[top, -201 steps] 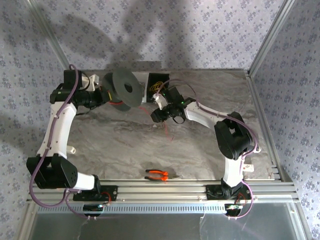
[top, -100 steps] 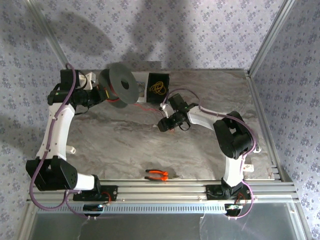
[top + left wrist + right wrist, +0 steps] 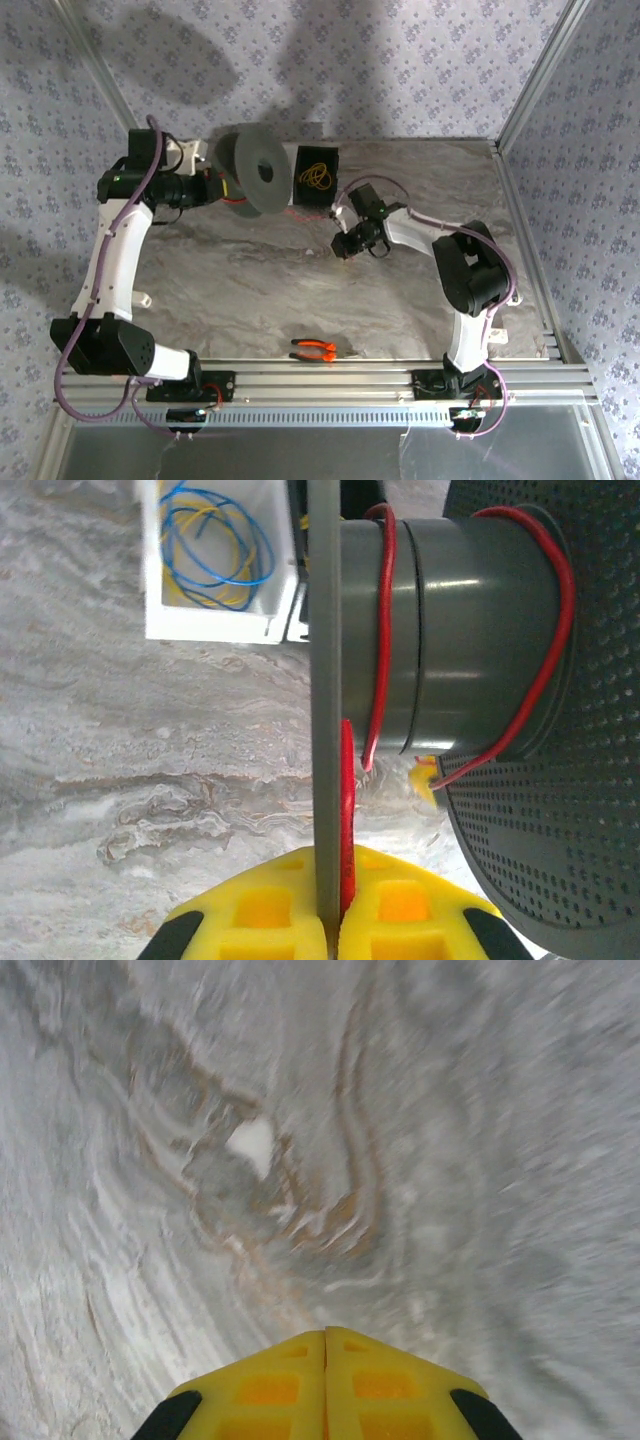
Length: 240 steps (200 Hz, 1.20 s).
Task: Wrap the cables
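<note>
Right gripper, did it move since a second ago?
Yes. The right gripper has slid rightward: it was straight beyond the orange pliers, and now sits to their right.

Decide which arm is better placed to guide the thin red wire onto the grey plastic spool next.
Probably right: the left gripper is clamped on the grey plastic spool; the right gripper is shut on the thin red wire.

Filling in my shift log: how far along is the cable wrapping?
Done: about two loose turns of red wire sit on the grey spool's hub. In hand: the left gripper clamps the spool's flange; the right gripper is shut above the table, with the red wire between its fingers. Left: wire seems to trail off the spool toward the right arm, so more winding likely remains.
</note>
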Each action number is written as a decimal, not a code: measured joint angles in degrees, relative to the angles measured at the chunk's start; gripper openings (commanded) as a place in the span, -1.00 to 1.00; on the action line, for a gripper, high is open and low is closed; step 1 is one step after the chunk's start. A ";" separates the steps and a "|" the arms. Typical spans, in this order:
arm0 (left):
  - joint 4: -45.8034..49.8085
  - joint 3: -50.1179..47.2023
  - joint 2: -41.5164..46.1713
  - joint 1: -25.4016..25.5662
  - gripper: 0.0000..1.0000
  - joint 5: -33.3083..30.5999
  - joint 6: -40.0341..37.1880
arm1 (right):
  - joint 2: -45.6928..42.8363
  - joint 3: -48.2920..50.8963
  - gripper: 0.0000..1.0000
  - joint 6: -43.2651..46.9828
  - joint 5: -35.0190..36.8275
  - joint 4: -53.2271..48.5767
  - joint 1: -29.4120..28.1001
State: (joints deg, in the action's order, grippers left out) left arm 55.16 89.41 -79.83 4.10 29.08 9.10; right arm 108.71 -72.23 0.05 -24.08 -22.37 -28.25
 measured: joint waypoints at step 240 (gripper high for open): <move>16.00 8.35 -20.63 24.52 -1.00 -30.03 -18.53 | 15.13 -55.95 -1.00 6.86 -0.85 -33.40 5.14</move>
State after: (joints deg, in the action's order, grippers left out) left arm 71.16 97.76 -100.47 28.62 -0.95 -9.43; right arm 123.83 -128.18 6.92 -24.93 -55.77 -23.11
